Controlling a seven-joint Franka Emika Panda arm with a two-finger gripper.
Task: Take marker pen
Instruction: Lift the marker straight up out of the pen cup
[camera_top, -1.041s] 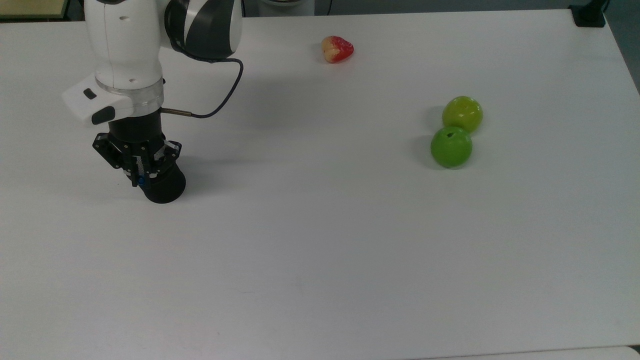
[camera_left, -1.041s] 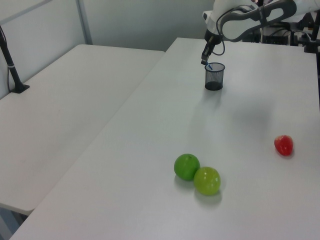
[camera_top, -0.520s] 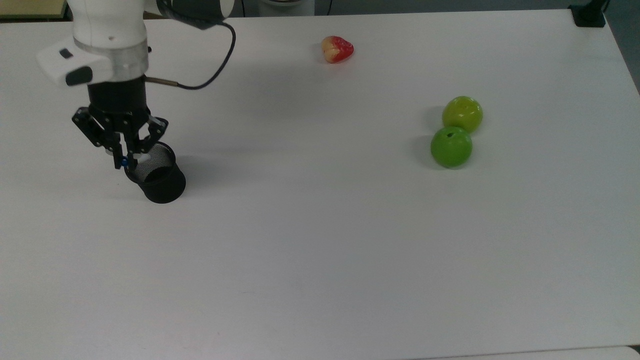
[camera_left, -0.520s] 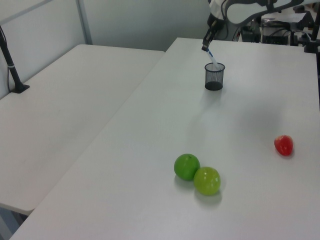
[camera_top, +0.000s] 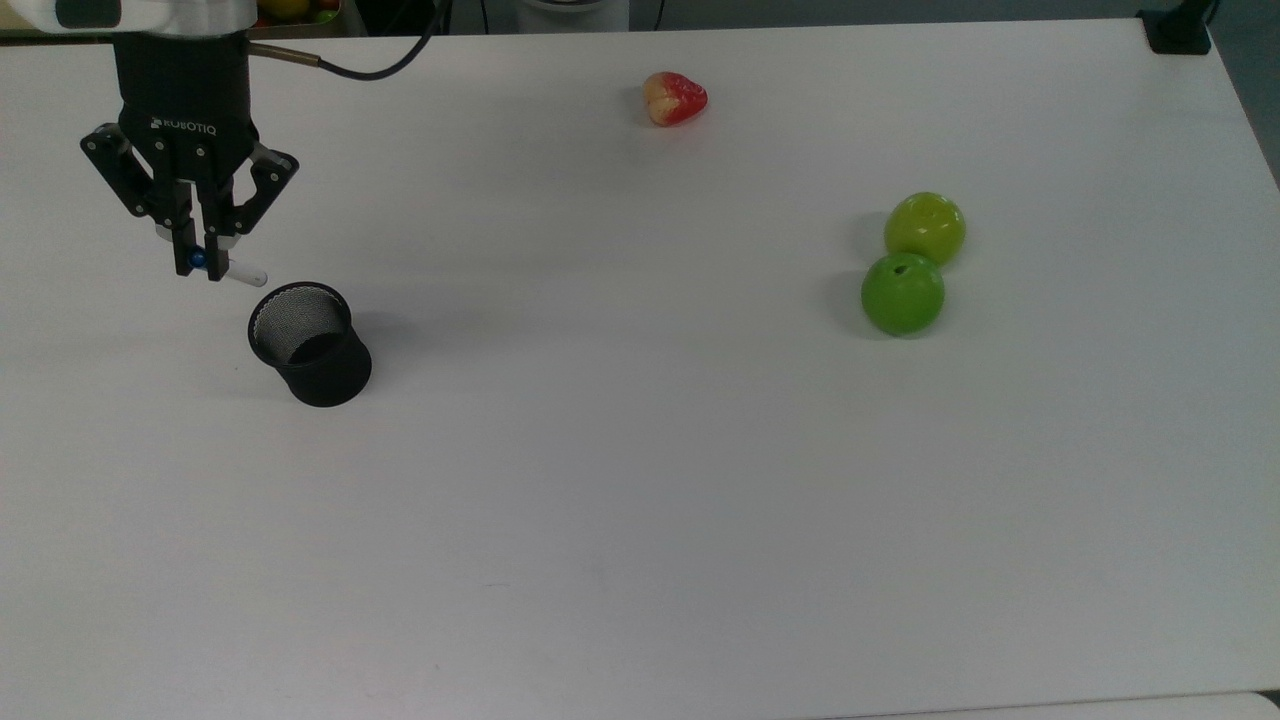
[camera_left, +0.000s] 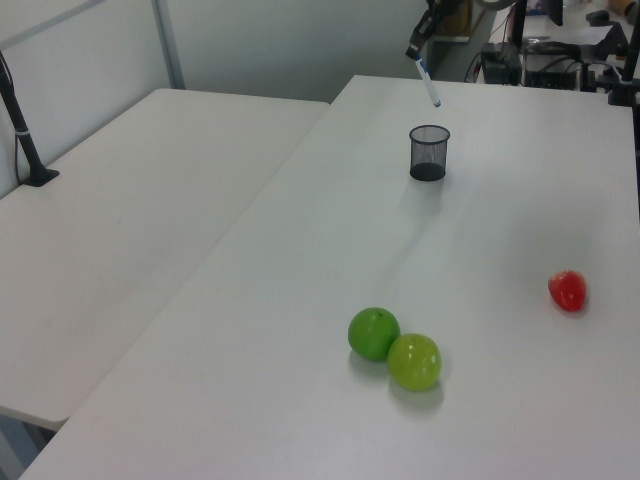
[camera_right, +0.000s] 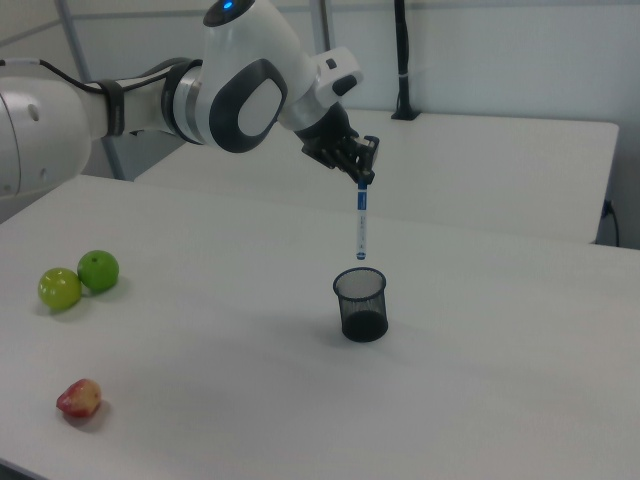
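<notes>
1. You have the marker (camera_right: 361, 222) hanging from the gripper (camera_right: 362, 180), clear of the cup (camera_right: 361, 304). The step in hand looks like the lift out, nearly done by my reading. Rise straight a little more before you travel, so the lower end cannot clip the cup's rim.
2. Hold the pinch steady. The grip sits on the marker's top end alone, so a sharp swing could let the long barrel pivot or slip.
3. Avoid sideways jerks. The cup is light mesh and would likely tip if struck.
4. The gripper's fingers are closed tight on the marker's blue cap end (camera_top: 199, 259).
5. The marker hangs below the fingers, close to upright in the right view, its lower tip just above the cup's mouth and not touching it.
6. In the top view the marker's white barrel pokes out toward the top view's right, just beside the cup's rim (camera_top: 296, 290).
</notes>
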